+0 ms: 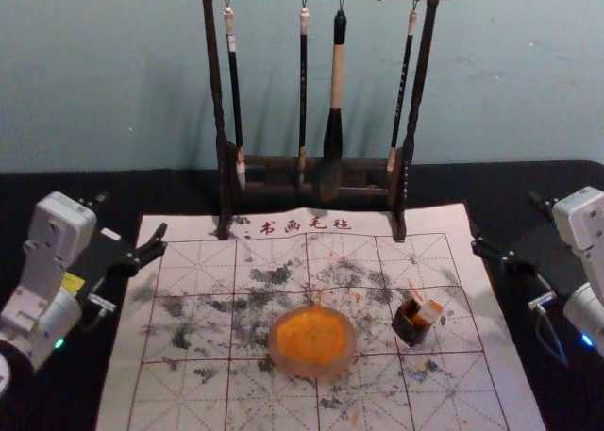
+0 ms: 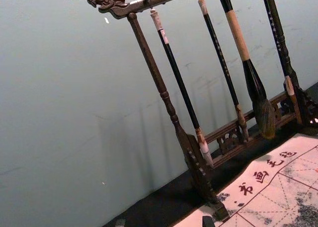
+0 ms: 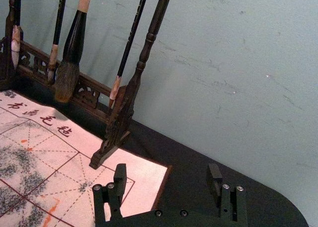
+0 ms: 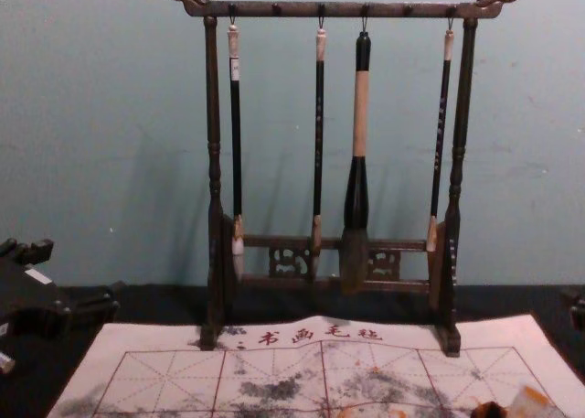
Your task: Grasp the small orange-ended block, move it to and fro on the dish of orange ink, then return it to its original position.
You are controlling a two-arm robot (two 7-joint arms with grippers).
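Black and spread wide, my right gripper (image 3: 167, 173) grips nothing, beside the mat's (image 1: 495, 341) far corner. Inward and back toward my body, the orange-ended block (image 1: 430, 311) tilts at a small dark holder (image 1: 411, 324); farther inward sits the dish of orange ink (image 1: 311, 341). Grasp, inking, return: all to come, I judge! Across the mat, my left gripper (image 1: 132, 213) idles, open.

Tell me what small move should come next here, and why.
Probably ease the right hand inward toward the orange-ended block. That hand is open with nothing between its fingers, and the block sits on its side of the orange ink dish, poking up by the small dark box, so its end looks exposed for a grasp.
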